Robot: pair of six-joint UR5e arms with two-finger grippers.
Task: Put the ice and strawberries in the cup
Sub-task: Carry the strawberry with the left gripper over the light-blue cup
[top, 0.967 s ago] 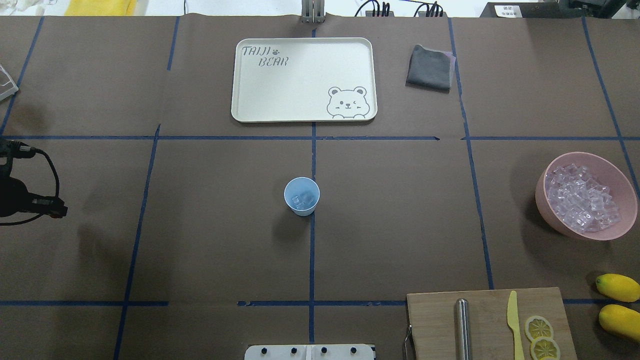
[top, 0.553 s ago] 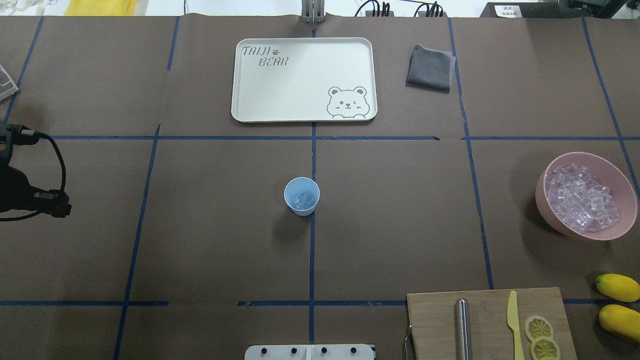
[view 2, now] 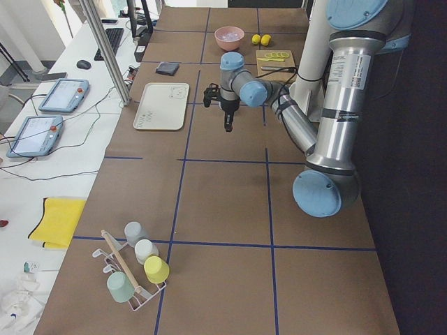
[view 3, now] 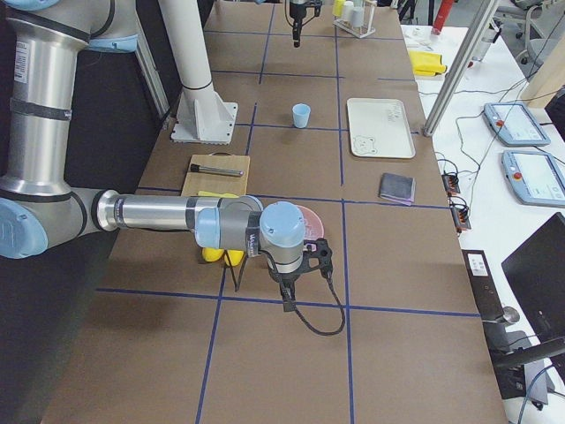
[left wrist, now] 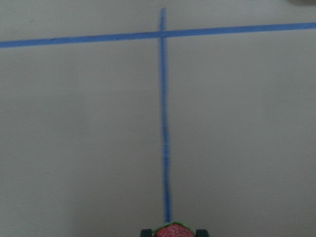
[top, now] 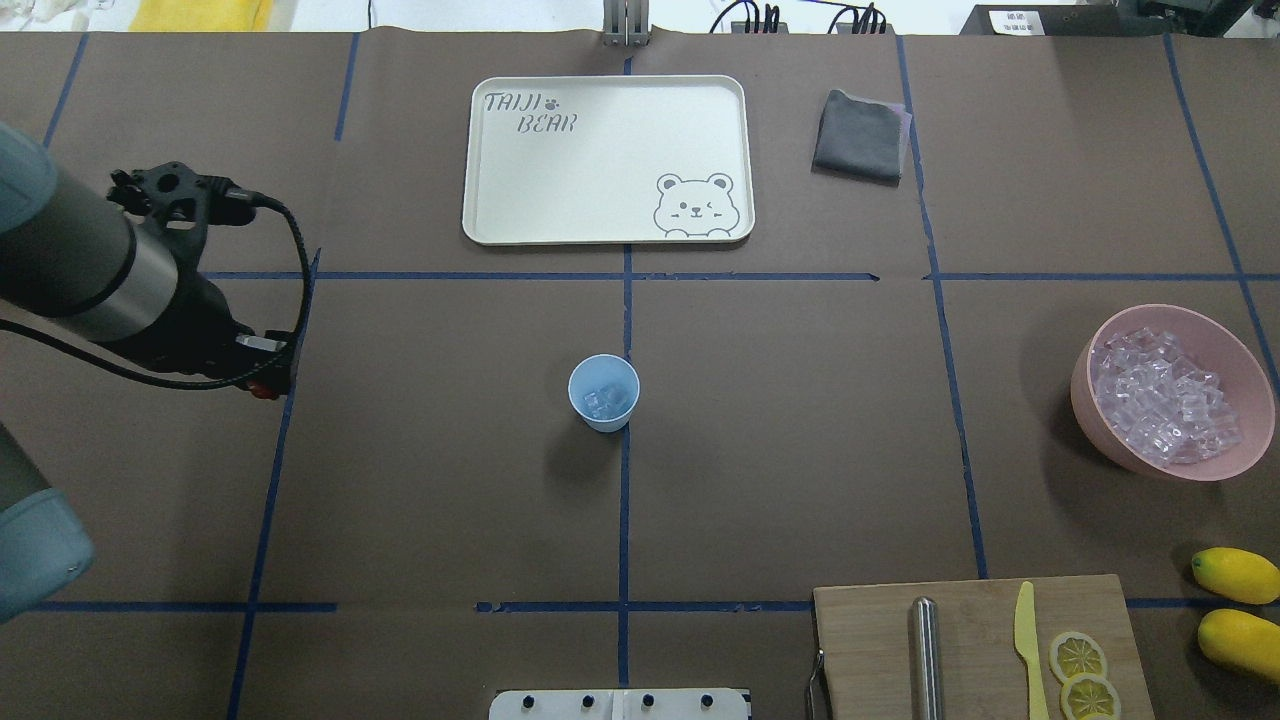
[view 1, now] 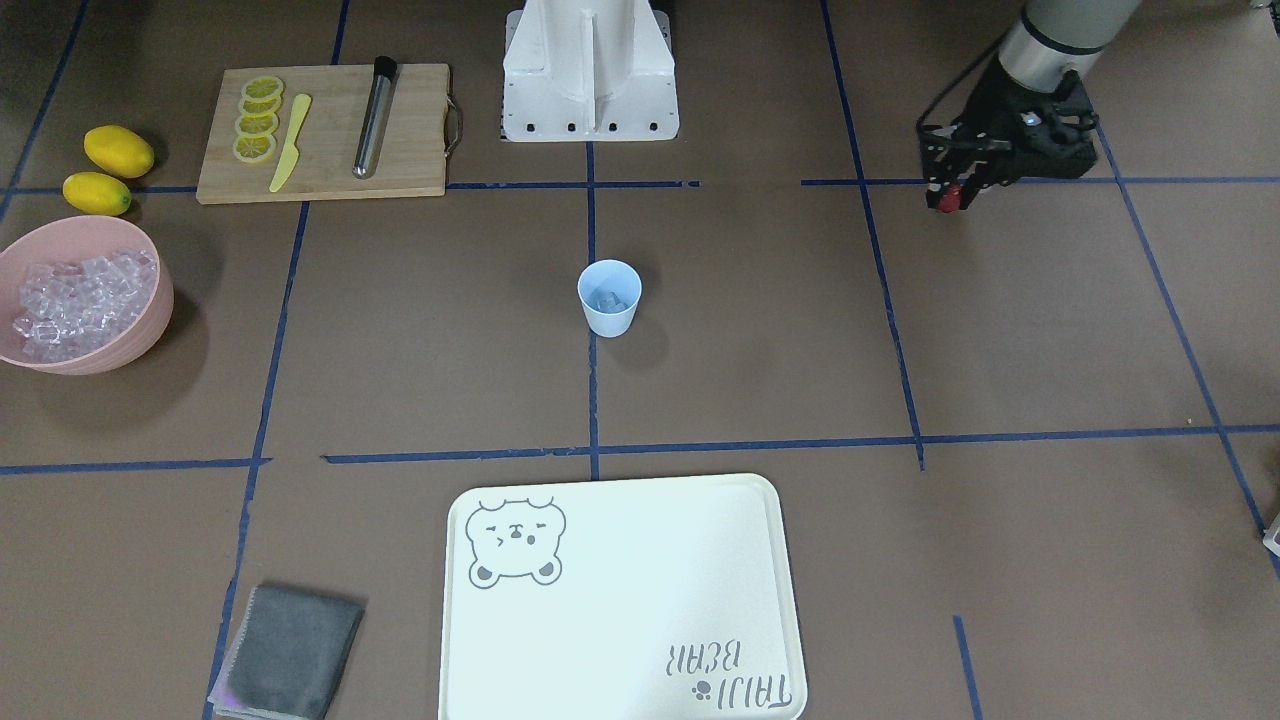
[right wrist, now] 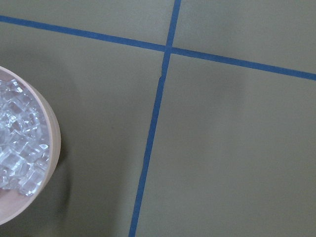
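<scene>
The pale blue cup [top: 604, 412] stands upright at the table's middle, with a few ice cubes [top: 601, 401] inside; it also shows in the front view [view 1: 609, 312]. More ice [top: 1165, 395] fills the pink bowl [top: 1090, 405] at the right. My left gripper [top: 265, 386] hovers left of the cup, well apart from it, shut on the red strawberry [view 1: 947, 198]. In the left wrist view the strawberry [left wrist: 173, 230] shows between the fingertips. My right gripper [view 3: 287, 299] shows only in the exterior right view, beside the pink bowl; I cannot tell whether it is open.
A cream bear tray [top: 480, 150] lies beyond the cup, with a grey cloth [top: 858, 135] to its right. A cutting board [top: 870, 640] with a metal muddler, yellow knife and lemon slices lies near right. Two lemons [top: 1235, 575] lie beside it. A cup rack [view 2: 133, 272] stands far left.
My left arm has swung in from the left edge toward the table's middle, carrying the strawberry. The cup and bowl have not moved.
</scene>
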